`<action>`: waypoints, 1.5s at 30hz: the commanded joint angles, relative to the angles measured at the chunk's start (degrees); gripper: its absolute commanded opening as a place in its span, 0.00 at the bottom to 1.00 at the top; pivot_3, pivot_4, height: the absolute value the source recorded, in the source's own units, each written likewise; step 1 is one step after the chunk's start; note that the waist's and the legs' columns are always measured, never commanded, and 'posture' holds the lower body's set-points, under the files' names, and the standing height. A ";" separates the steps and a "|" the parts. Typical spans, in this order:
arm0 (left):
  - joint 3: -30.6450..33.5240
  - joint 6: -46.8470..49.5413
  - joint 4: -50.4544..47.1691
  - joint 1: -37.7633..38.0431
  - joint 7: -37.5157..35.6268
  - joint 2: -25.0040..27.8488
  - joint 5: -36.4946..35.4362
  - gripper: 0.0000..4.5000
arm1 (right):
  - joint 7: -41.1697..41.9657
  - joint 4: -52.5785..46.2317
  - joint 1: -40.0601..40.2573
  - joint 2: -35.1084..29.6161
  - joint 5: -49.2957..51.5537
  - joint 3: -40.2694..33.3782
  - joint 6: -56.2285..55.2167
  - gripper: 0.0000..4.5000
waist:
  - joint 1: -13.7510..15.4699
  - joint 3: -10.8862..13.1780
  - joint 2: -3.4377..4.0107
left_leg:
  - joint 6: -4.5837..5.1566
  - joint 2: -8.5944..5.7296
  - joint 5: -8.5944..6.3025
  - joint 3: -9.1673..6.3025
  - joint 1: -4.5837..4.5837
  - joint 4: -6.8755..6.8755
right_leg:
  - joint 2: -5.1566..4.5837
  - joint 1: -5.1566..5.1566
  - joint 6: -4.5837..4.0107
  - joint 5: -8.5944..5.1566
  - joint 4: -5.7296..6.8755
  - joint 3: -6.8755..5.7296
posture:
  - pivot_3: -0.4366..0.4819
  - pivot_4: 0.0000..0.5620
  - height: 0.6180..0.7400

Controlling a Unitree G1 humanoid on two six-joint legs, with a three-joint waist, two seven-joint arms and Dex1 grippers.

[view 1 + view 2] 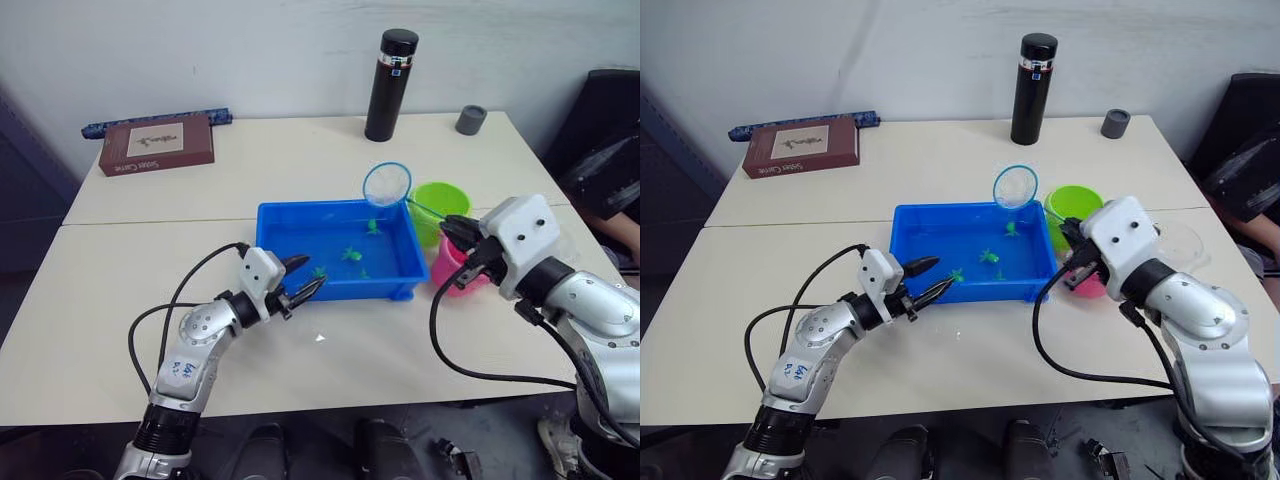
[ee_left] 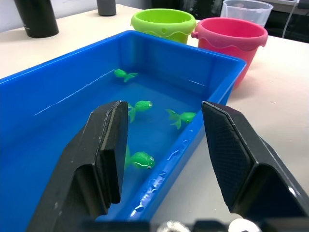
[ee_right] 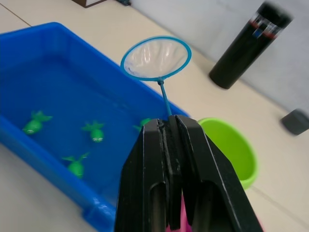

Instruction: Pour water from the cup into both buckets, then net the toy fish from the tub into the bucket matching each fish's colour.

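The right gripper (image 3: 175,130) is clamped on the thin handle of a small blue-rimmed net (image 3: 156,58), held above the far edge of the blue tub (image 3: 29,36). Four green toy fish (image 3: 95,131) sit in the tub's water. The lime green bucket (image 3: 231,147) stands just right of the tub, with the black flask (image 3: 246,46) beyond it.

- The tub (image 1: 335,290) sits mid-tabletop (image 1: 300,160), with several toy fish (image 1: 351,254) in its water.
- Two buckets stand just right of the tub: one bucket (image 1: 441,203) farther back, the other bucket (image 2: 231,41) nearer, side by side and close together.
- The cup (image 2: 245,8) stands right of the buckets.
- A net (image 1: 387,184) hangs above the tub's far right corner, its handle running right into the right pincer (image 3: 170,145) over the buckets.
- The left pincer (image 1: 303,278) sits at the tub's near left corner.
- A flask (image 1: 391,84) stands far behind the tub; a small cup (image 1: 471,120) lies right of it.
- A box (image 1: 157,143) lies far left, with a long flat strip (image 1: 155,122) behind it.
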 commanded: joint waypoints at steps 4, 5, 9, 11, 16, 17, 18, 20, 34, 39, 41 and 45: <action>0.52 -0.44 -3.96 1.06 1.83 -0.21 0.24 0.59 | -2.55 -1.54 -3.35 2.61 7.19 -1.20 14.67 0.00 | -0.02 0.00 0.00 | 0.00 0.02 0.00 0.01 0.00 -0.08 | 0.02 -0.07 -0.03 -0.02 0.02 -0.05 | 0.48 0.27 1.00; 0.56 -0.36 -4.20 1.26 2.19 -0.30 0.29 0.59 | -3.14 -1.19 -4.12 3.52 8.09 -1.20 17.18 0.00 | -0.14 0.00 0.00 | 0.00 0.03 0.00 0.00 0.00 -0.09 | 0.04 -0.07 -0.04 -0.02 0.02 -0.07 | 0.48 0.27 1.00; 0.45 -0.18 -4.62 1.53 2.78 -0.34 0.24 0.59 | -5.63 0.24 -8.35 6.78 10.02 -2.48 25.29 0.00 | -0.24 0.00 0.00 | -0.01 0.05 0.01 0.06 -0.04 -0.07 | 0.03 -0.20 -0.04 -0.02 0.13 -0.04 | 0.48 0.27 1.00; 0.36 -0.12 -4.85 1.66 2.98 -0.36 0.23 0.59 | -6.91 1.18 -10.66 8.10 10.42 -3.01 29.40 0.00 | -0.16 0.00 0.00 | -0.01 0.04 0.01 0.10 -0.08 -0.06 | 0.03 -0.32 -0.05 -0.03 0.21 0.01 | 0.48 0.27 1.00; 0.05 0.02 -5.25 1.92 3.23 -0.48 0.21 0.59 | -10.13 4.70 -14.86 12.13 10.95 -5.23 35.53 0.00 | -0.17 0.00 0.00 | -0.02 0.03 0.02 0.14 -0.30 -0.07 | 0.02 -0.61 -0.08 -0.04 0.30 0.04 | 0.48 0.27 1.00; 0.01 0.03 -5.26 1.92 3.29 -0.49 0.21 0.59 | -10.72 5.30 -14.92 12.60 11.28 -5.60 35.53 0.00 | -0.17 0.00 0.00 | -0.02 0.03 0.02 0.15 -0.31 -0.08 | 0.03 -0.64 -0.08 -0.05 0.32 0.04 | 0.48 0.27 1.00; 0.00 0.02 -5.22 1.90 3.32 -0.48 0.21 0.59 | -11.16 5.81 -14.85 12.92 11.77 -5.86 35.54 0.00 | -0.17 0.00 0.00 | -0.02 0.03 0.02 0.15 -0.32 -0.10 | 0.03 -0.66 -0.09 -0.05 0.31 0.04 | 0.48 0.27 1.00; 0.05 0.05 -5.18 1.84 3.40 -0.50 0.21 0.59 | -12.09 6.46 -14.67 13.56 12.66 -6.36 35.54 0.00 | -0.17 0.00 0.00 | -0.02 0.03 0.02 0.18 -0.34 -0.13 | 0.03 -0.69 -0.09 -0.05 0.30 0.04 | 0.48 0.27 1.00; -0.35 -0.16 -5.50 2.16 4.08 -0.81 0.27 0.59 | -18.17 10.49 -12.66 17.60 14.18 -7.23 35.54 0.00 | -0.29 0.00 0.00 | -0.01 0.04 0.02 0.21 -0.32 -0.13 | 0.09 -0.70 -0.09 -0.05 0.34 0.07 | 0.48 0.27 1.00; -0.32 -0.13 -5.79 2.39 4.33 -0.78 0.28 0.59 | -19.37 11.69 -12.51 18.55 13.90 -7.12 35.53 0.00 | -0.28 0.00 0.00 | -0.01 0.04 0.02 0.21 -0.33 -0.14 | 0.08 -0.70 -0.10 -0.05 0.32 0.08 | 0.48 0.27 1.00; -0.32 -0.11 -5.95 2.52 4.47 -0.80 0.28 0.59 | -19.81 12.53 -12.68 19.00 13.72 -7.13 35.53 0.00 | -0.31 0.00 0.00 | -0.01 0.04 0.02 0.21 -0.32 -0.15 | 0.08 -0.70 -0.10 -0.06 0.31 0.08 | 0.48 0.27 1.00; -0.38 -0.09 -6.21 2.75 4.72 -0.85 0.31 0.59 | -20.24 13.80 -13.29 19.07 13.31 -6.92 35.53 0.00 | -0.32 0.00 0.00 | -0.01 0.05 0.02 0.21 -0.33 -0.15 | 0.08 -0.72 -0.10 -0.06 0.31 0.07 | 0.48 0.27 1.00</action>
